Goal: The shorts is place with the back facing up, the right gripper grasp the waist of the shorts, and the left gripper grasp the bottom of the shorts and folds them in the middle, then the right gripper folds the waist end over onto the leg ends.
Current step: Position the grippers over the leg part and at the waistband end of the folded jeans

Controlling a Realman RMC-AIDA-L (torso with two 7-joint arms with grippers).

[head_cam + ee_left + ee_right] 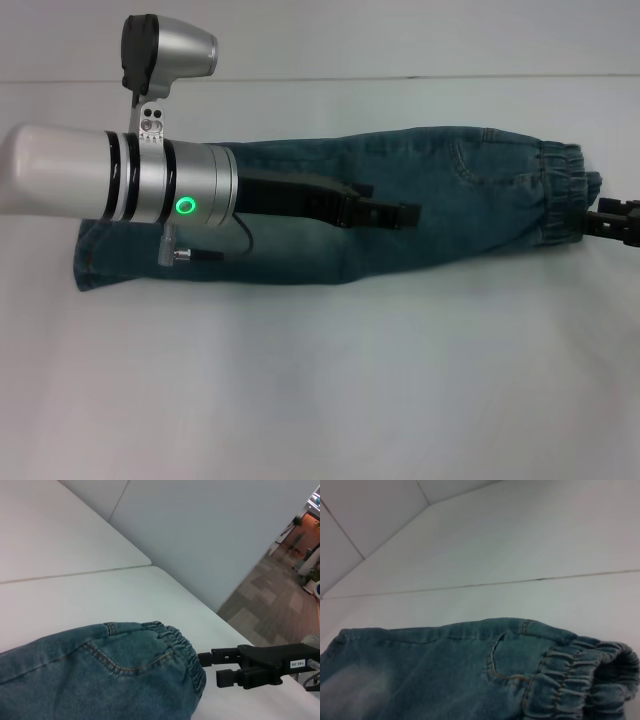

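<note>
Right gripper (207, 667), jaws parted just off the elastic waistband (560, 195) of denim shorts (400, 215) folded lengthwise on the table (320, 400); left gripper (395, 213) above, open and empty; risks pinching one layer.

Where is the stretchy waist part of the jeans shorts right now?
In the head view the stretchy waist is at the right end of the shorts on the table, right beside the right hand.

Folded shorts (400, 200); claws (385, 212) seemingly above
</note>
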